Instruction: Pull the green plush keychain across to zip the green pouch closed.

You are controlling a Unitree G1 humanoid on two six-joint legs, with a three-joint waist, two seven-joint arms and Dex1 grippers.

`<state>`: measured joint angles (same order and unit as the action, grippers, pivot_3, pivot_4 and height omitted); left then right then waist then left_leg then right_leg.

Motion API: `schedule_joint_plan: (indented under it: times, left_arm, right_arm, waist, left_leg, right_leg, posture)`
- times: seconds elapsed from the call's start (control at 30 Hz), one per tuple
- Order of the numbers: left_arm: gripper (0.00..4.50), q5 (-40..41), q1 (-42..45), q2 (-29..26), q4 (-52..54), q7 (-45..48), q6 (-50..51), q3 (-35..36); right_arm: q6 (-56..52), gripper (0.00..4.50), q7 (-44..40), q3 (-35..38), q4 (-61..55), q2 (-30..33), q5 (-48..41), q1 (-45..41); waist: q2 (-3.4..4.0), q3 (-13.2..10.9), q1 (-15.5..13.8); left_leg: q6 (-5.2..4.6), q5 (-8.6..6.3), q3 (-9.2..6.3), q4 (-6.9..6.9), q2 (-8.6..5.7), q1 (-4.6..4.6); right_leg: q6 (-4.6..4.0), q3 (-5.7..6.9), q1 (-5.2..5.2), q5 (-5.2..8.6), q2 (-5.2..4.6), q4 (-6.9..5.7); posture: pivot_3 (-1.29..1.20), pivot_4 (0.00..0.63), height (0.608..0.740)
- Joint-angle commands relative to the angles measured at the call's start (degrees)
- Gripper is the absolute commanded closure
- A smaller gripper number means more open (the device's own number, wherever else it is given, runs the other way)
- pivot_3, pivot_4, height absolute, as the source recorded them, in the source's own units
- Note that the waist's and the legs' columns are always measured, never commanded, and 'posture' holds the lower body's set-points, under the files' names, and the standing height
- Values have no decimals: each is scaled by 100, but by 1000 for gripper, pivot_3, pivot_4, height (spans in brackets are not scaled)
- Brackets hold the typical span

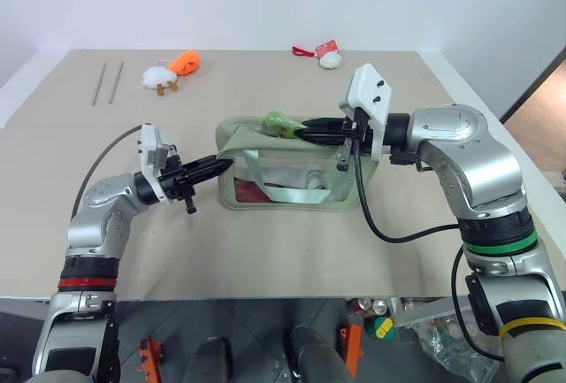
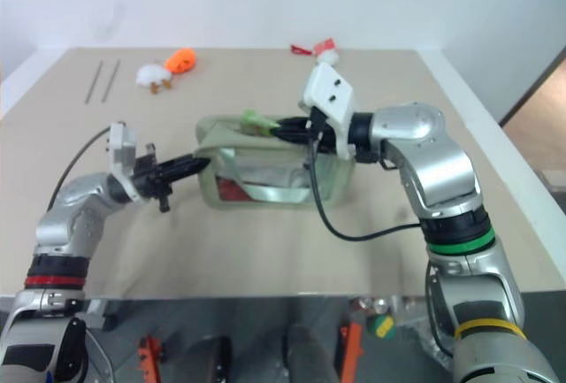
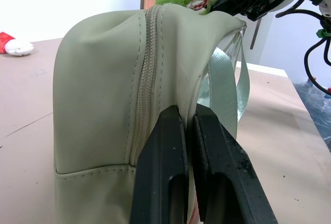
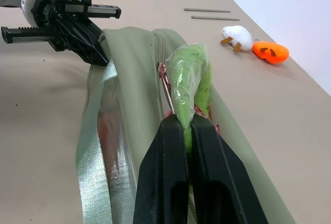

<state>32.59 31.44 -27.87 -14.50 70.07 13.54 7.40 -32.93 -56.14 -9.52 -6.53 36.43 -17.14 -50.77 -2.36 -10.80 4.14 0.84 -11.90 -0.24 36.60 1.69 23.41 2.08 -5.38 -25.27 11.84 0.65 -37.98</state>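
The green pouch [image 1: 292,187] stands upright in the middle of the table, its clear side window facing me and a webbing strap hanging across it. My left gripper [image 1: 219,166] reaches level to the pouch's left end and is shut on the fabric there, beside the zipper seam [image 3: 142,79]. On top of the pouch, toward its left half, sits the green plush keychain [image 4: 189,74] with its thin reddish ring. From the right, my right gripper [image 4: 186,123] lies along the top zipper line, shut on the plush [image 1: 277,121].
An orange-and-white plush toy [image 1: 172,69] lies at the back left of the table, near two thin rods [image 1: 106,82]. A white plush with a red tag [image 1: 327,56] is at the back centre. The table's front edge [image 1: 283,294] runs just below the arms.
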Motion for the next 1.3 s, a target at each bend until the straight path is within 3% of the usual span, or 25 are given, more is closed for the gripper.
schedule_joint_plan:
  times: [0.03,0.2,0.37,0.6,0.77,0.93,1.1,1.3]
  left_arm:
    - [4500,71,-3,-35,180,-22,-111,152]
    - [4500,74,3,-29,177,-11,-111,143]
    - [4500,61,30,-23,144,7,-117,128]
    - [4500,66,33,-64,106,19,-113,164]
    - [4500,75,22,-87,99,46,-93,175]
    - [4500,84,34,-106,69,68,-85,174]
    - [4500,81,20,-93,69,53,-88,174]
    - [4500,94,3,-104,102,48,-42,174]
  right_arm:
    - [102,4487,19,207,-21,36,-10,-111]
    - [132,4487,36,609,192,284,-79,-205]
    - [244,4487,-158,1165,410,1065,-83,75]
    - [1159,4487,2,1305,946,2357,890,966]
    - [1728,4487,443,1147,1470,2845,1707,1180]
    - [1896,4487,585,753,1215,2731,2176,1248]
    - [1883,4487,501,-340,193,1849,2619,1722]
    - [2425,4487,616,-1028,670,1563,3557,1851]
  waist:
    - [0,0,0]
    - [0,0,-1]
    - [0,0,-14]
    - [1,-1,-10]
    - [1,-1,15]
    - [1,-1,14]
    - [-2,1,23]
    - [0,0,18]
  left_leg:
    - [0,0,0,0,0,0]
    - [0,0,0,0,-1,1]
    - [0,0,1,-2,-2,1]
    - [-2,-1,7,-6,-3,-4]
    - [-2,-1,25,-5,-2,-14]
    - [-1,0,28,-5,-3,-12]
    - [0,-1,25,-6,2,-13]
    - [2,1,28,-1,-3,-11]
  right_leg:
    - [0,0,0,0,0,0]
    - [0,0,0,0,-1,0]
    - [-1,0,0,2,-2,1]
    - [-2,-6,0,6,-2,1]
    - [3,-24,0,3,-1,1]
    - [6,-29,-1,1,-2,1]
    - [4,-28,-2,2,4,1]
    - [8,-31,-3,-1,-1,-4]
  posture:
    - [0,150,740]
    - [0,150,740]
    - [0,150,740]
    - [0,150,740]
    - [0,150,740]
    - [0,150,740]
    - [0,150,740]
    - [0,150,740]
